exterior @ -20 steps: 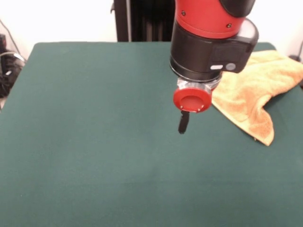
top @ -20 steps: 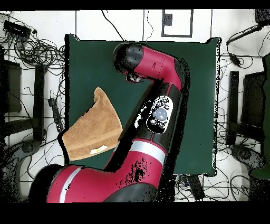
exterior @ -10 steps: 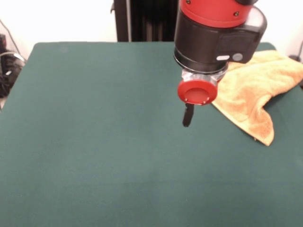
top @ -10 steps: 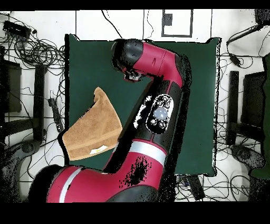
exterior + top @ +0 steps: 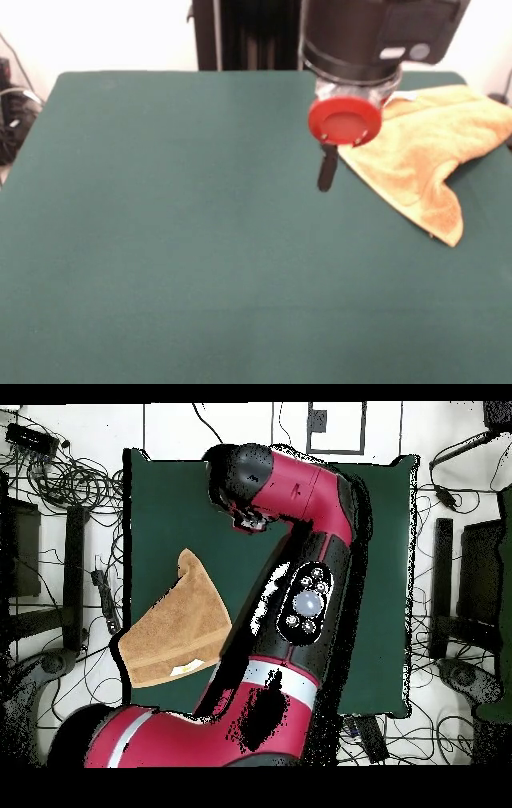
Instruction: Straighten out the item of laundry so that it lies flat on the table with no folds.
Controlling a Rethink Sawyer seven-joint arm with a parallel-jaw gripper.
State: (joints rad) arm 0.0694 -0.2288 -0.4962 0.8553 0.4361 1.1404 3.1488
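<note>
The orange-yellow towel (image 5: 424,148) lies crumpled and folded over itself at the far right of the green table (image 5: 160,240). One corner points toward the table's middle and its far side reaches the table's edge. In the overhead view the towel (image 5: 175,629) lies over the left edge of the table (image 5: 170,494), with a small white tag (image 5: 186,670) showing. My gripper (image 5: 326,174) hangs below a red disc on the wrist, just left of the towel's near edge and above the cloth, holding nothing. In the overhead view the arm hides it.
The red and black arm (image 5: 300,584) crosses the middle of the table in the overhead view. Cables and stands (image 5: 60,484) lie on the floor around the table. A black pedestal (image 5: 240,36) stands behind the far edge.
The arm has hardly moved sideways, and the wrist has risen a little. The towel has not moved.
</note>
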